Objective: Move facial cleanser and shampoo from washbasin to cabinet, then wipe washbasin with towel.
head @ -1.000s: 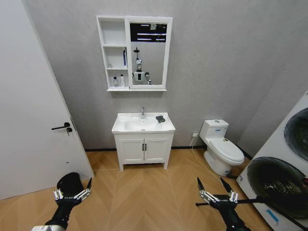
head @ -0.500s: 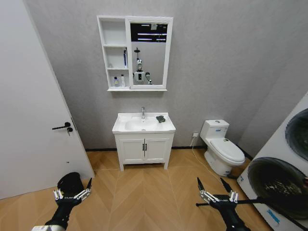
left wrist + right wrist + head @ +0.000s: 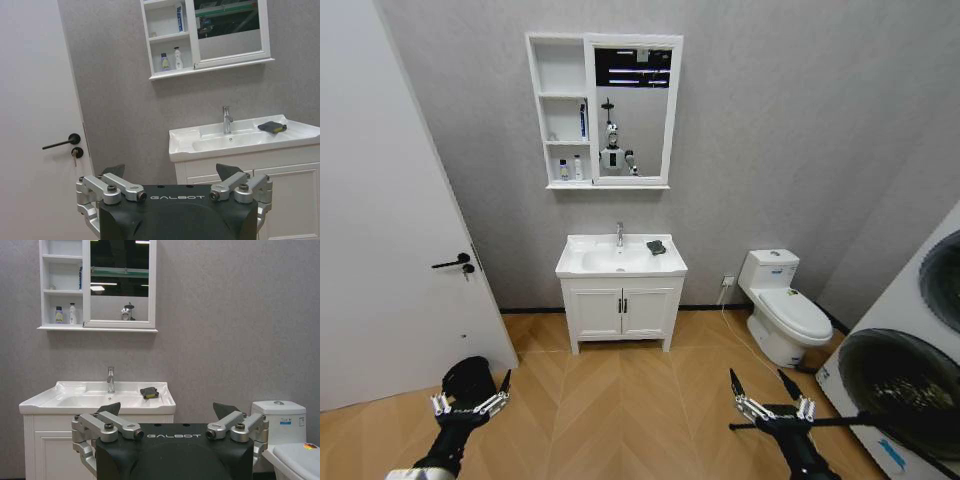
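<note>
Two hands low and near, over wood floor: left hand [image 3: 470, 397] and right hand [image 3: 769, 393], both spread wide, empty, posed as one second ago. Whole view shifted slightly right since then: camera moved, nothing else. Towel [image 3: 656, 247] on washbasin [image 3: 621, 266] rim, right of tap. Two bottles [image 3: 568, 169] in cabinet [image 3: 560, 110] bottom shelf, far wall.

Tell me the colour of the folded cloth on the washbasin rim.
The small folded towel is black with a yellowish edge, clearest in the right wrist view.
</note>
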Motion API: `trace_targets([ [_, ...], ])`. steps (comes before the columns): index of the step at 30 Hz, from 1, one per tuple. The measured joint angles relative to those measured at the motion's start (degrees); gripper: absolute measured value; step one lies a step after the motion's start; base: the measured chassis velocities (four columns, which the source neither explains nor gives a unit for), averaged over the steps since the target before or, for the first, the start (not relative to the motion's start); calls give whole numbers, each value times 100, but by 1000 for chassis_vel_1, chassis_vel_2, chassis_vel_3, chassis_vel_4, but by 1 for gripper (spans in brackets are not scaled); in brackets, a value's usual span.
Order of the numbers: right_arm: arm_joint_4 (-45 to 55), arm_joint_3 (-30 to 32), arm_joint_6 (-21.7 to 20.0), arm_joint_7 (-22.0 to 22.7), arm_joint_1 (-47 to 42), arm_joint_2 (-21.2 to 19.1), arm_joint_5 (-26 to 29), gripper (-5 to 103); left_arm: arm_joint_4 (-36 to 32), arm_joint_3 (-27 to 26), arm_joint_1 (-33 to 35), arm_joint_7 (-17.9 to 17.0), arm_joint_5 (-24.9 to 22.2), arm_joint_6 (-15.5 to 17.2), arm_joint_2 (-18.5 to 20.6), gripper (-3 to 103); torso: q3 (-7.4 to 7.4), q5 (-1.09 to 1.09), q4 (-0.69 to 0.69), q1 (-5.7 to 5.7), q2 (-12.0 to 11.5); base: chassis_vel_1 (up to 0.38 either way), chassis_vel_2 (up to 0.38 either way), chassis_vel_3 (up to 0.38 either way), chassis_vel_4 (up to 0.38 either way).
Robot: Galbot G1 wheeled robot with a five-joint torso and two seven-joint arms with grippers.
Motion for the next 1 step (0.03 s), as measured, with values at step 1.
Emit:
trace_targets([
  [1, 0, 0, 0, 0, 0, 0, 0, 100, 0, 0, 0, 0, 0, 0, 0, 100, 0, 0, 0, 0, 0, 0, 0, 0, 0],
])
